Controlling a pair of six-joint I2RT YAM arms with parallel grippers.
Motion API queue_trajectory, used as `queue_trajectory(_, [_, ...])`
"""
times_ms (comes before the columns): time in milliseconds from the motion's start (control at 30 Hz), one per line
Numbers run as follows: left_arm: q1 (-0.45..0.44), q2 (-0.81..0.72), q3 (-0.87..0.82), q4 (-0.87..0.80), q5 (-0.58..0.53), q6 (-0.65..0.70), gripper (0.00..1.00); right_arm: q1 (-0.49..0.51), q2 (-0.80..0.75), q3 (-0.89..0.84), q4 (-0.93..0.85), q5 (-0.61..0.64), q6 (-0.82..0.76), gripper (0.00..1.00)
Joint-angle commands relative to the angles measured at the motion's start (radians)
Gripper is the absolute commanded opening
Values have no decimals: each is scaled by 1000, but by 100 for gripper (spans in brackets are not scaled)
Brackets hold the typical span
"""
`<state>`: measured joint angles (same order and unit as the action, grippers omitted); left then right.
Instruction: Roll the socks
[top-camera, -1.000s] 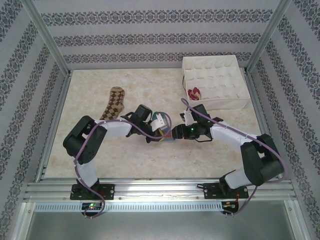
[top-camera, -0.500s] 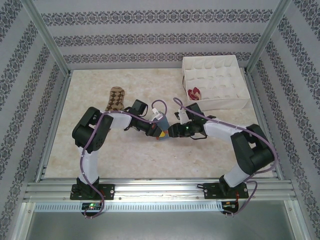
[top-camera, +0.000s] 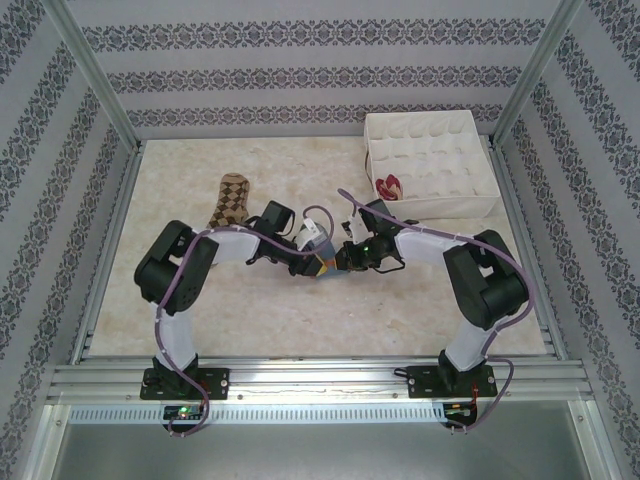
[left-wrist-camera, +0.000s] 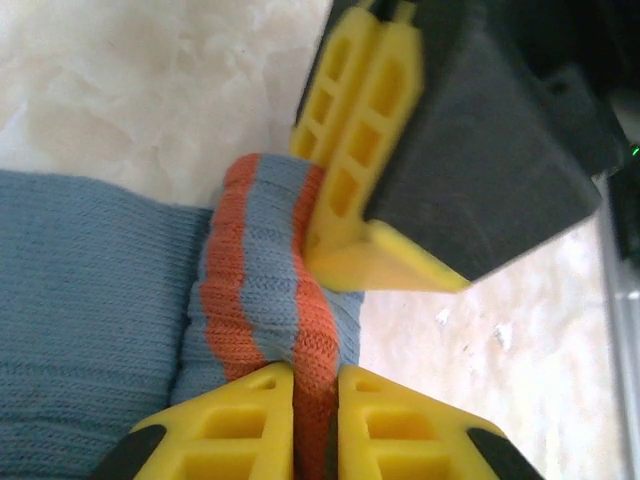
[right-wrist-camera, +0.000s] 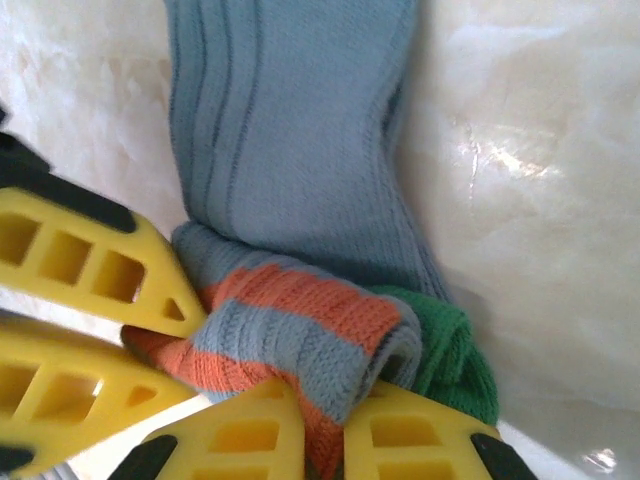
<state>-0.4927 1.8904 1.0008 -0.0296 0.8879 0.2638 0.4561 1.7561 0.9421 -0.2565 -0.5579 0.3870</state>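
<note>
Pinching the striped sock (right-wrist-camera: 290, 150) from both sides in the middle of the table (top-camera: 400, 300): my left fingers (left-wrist-camera: 262, 400) clamp its orange-and-blue fold, and my right fingers (right-wrist-camera: 262, 420) nip the same fold. The argyle sock (top-camera: 229, 203) lies flat behind my left arm. The peach sock (top-camera: 390, 186) sits in the white box (top-camera: 440, 208).

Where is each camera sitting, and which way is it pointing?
Top: above and behind the arms, facing down at the table; both arms show, left gripper and right gripper on the striped sock.
Left wrist: faces along its own fingers, pinching that sock; right gripper opposite.
Right wrist: faces down past its own fingers, same sock below.
Shared: both wrist views show the sock's orange-blue fold and both grippers.
</note>
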Motion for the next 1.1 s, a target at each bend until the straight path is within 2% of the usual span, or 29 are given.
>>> queue_trajectory(0, [-45, -101, -104, 67, -139, 161, 24, -11, 65, 0, -94, 67, 36, 11])
queue_trajectory(133, [-79, -241, -259, 318, -256, 219, 35, -7, 78, 10, -109, 57, 43, 10])
queue_trajectory(200, [-116, -308, -333, 420, -340, 292, 39, -8, 80, 14, -117, 58, 44, 10])
queue_trajectory(333, [-220, -368, -393, 460, -556, 465, 44, -8, 82, 18, -129, 56, 36, 10])
queue_trajectory(500, [-308, -344, -409, 502, -731, 589, 49, -7, 88, 23, -139, 51, 29, 10])
queue_trajectory(733, [-356, -185, -329, 498, -900, 631, 52, -7, 92, 19, -142, 39, 30, 9])
queue_trajectory(833, [-363, -136, -303, 482, -902, 612, 43, -8, 89, 18, -149, 34, 26, 9])
queue_trajectory(1000, [-364, -135, -224, 297, -809, 533, 2, -10, 56, -2, -161, 26, 29, 15])
queue_trajectory(1067, [-362, -142, -206, 244, -780, 490, 0, -13, 25, -33, -148, 17, 41, 23])
